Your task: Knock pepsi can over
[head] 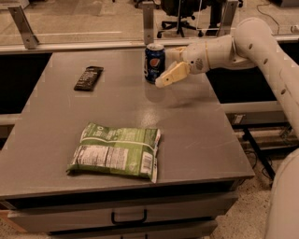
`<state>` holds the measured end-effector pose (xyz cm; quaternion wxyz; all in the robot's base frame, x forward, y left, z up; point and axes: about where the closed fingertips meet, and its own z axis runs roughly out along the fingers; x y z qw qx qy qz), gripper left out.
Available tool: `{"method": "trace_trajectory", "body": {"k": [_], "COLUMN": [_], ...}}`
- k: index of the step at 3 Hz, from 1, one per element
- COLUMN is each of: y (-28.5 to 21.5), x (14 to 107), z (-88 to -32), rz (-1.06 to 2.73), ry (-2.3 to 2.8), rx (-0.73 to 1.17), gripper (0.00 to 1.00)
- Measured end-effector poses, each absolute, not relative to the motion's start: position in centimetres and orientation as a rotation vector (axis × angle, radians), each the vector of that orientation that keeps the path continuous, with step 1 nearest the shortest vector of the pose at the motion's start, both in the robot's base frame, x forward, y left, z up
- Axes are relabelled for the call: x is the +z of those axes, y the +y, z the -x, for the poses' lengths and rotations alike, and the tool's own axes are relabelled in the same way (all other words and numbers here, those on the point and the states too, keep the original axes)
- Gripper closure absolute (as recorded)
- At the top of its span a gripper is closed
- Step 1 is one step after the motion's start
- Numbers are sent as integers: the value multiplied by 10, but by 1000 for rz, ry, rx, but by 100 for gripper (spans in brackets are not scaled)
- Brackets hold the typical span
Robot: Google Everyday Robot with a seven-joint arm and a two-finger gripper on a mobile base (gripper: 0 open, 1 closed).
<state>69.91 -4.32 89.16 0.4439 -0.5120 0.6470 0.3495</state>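
Observation:
The pepsi can (153,62) is dark blue with a round red-white-blue logo. It stands upright near the far edge of the grey table (196,135), right of centre. My gripper (166,76) reaches in from the right on a cream arm. Its tip sits just to the right of the can's lower half, very close to it or touching it, a little above the tabletop.
A green snack bag (116,151) lies flat near the table's front edge. A flat dark bar wrapper (88,77) lies at the far left. A metal rail with posts (148,21) runs behind the table. Office chairs (180,14) stand beyond it.

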Motion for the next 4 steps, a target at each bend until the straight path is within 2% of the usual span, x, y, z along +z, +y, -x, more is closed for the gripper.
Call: {"method": "trace_trajectory", "body": {"k": [2,4], "y": [-12,-11], "x": [973,1001], "z": [-647,-614], "rz": [1362,1410], "ry": [1346,1277], "rx": [1017,1096], "gripper": [0,0]}}
